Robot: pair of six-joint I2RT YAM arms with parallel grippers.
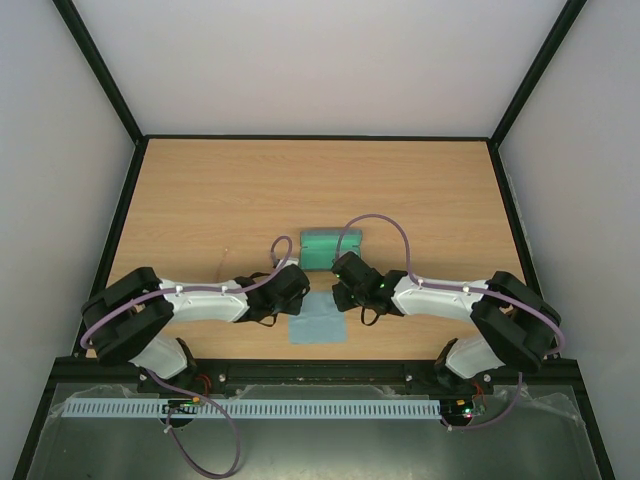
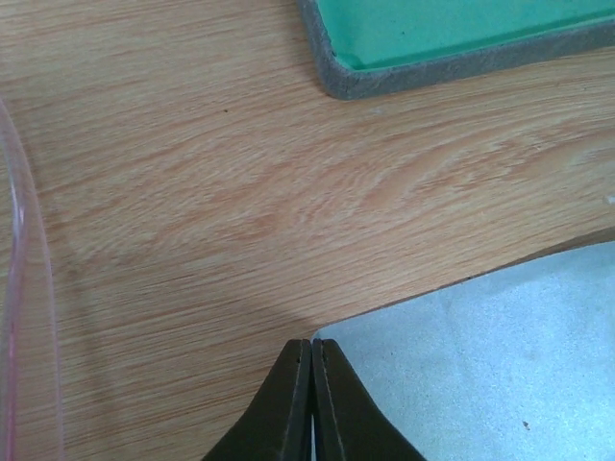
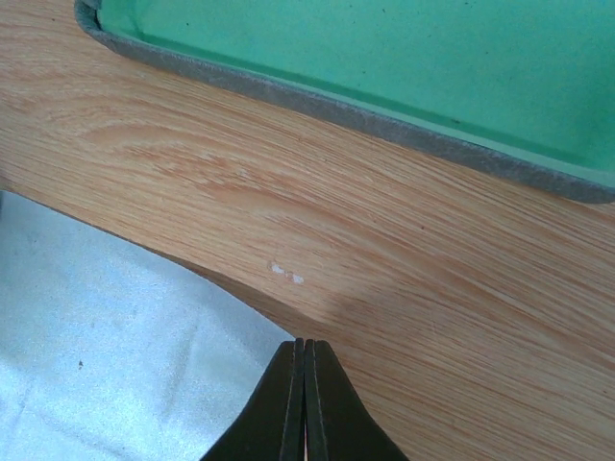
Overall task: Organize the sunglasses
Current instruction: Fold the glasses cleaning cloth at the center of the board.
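The sunglasses do not show in the left wrist view; in the top view they are hidden. The light blue cloth [image 1: 318, 325] lies just in front of the open blue-grey case with green lining [image 1: 330, 250]. My left gripper [image 1: 303, 293] is shut on the cloth's far left corner [image 2: 332, 338]. My right gripper [image 1: 338, 292] is shut on its far right corner [image 3: 279, 338]. Both corners are raised a little, with shadow under the cloth's edges [image 3: 115, 355].
The case's grey rim [image 2: 432, 72] is a short way beyond the left fingertips, and it also shows in the right wrist view [image 3: 336, 108]. Bare wooden table [image 1: 200, 200] stretches to white side walls. The two arms meet at the middle front.
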